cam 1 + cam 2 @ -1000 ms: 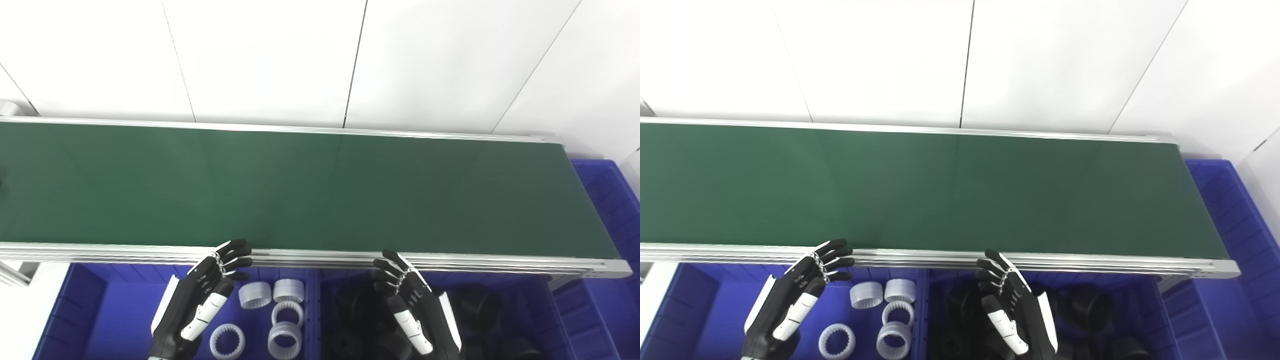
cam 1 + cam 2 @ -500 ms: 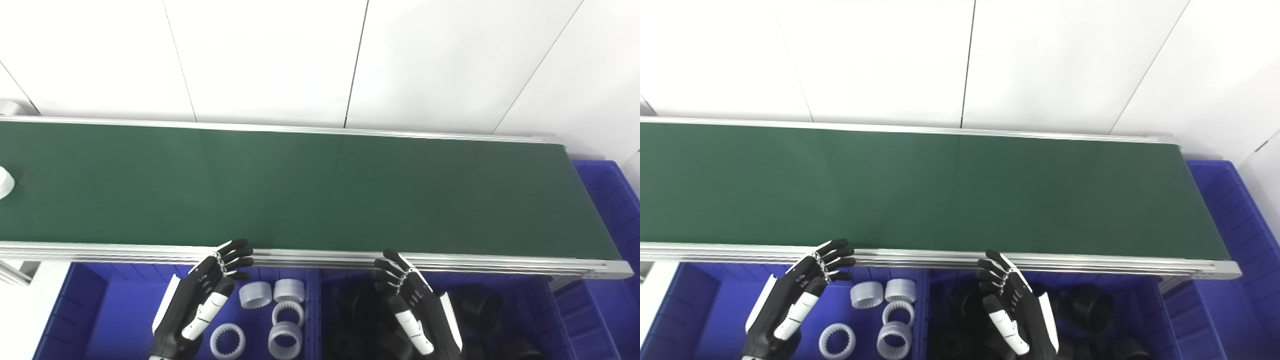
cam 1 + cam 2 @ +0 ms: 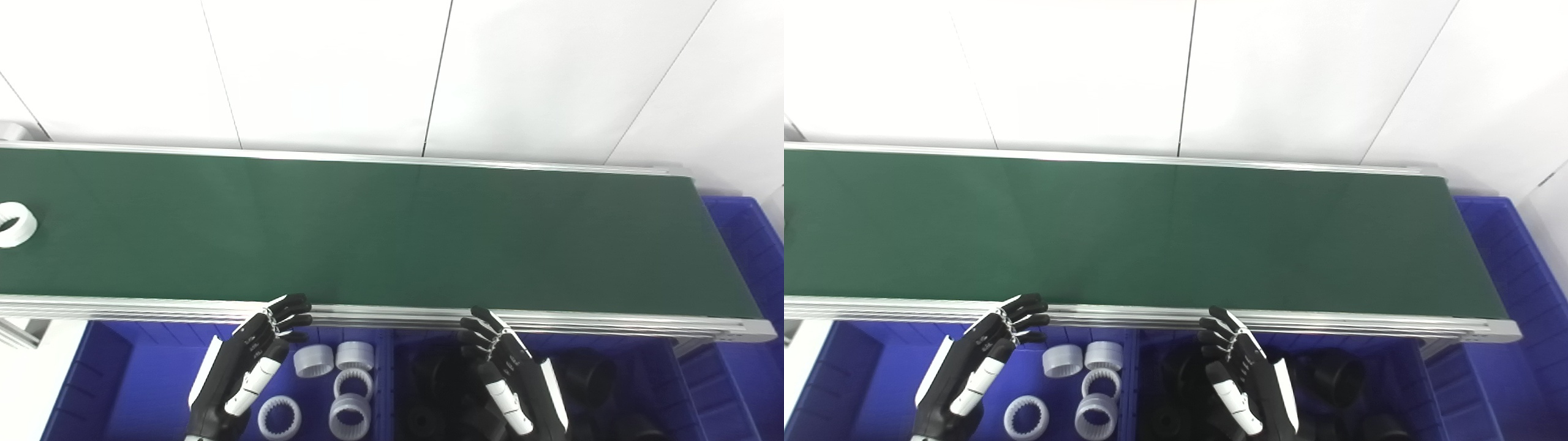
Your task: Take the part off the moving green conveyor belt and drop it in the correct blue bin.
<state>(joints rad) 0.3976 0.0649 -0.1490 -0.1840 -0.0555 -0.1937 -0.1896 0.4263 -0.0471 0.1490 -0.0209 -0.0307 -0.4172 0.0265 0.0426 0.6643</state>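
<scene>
At nine o'clock, right at the left edge of the green belt [image 3: 367,226], a white ring [image 3: 15,223] lay flat, only partly inside the left eye view; this looked to be the part to pick. It was well apart from both hands, so I judged the pick had not yet begun, with the grasp, the carry and the drop all left to do.

At seven o'clock the left hand [image 3: 257,352] hung over the left blue bin [image 3: 116,380], fingers spread and holding nothing, fingertips near the belt's metal rail [image 3: 380,315]. White rings [image 3: 334,383] already lay in that bin, just beside the hand, so it seemed the right home for the newcomer.

At five o'clock the right hand [image 3: 505,361] hovered over the next blue bin [image 3: 667,380], which held black parts [image 3: 588,370]; its fingers were likewise loose and empty.

The belt between nine and three o'clock lay bare, giving open room to reach in. The near rail stood between hands and belt and would have to be cleared. A further blue bin [image 3: 750,245] sat at three o'clock past the belt's end.
</scene>
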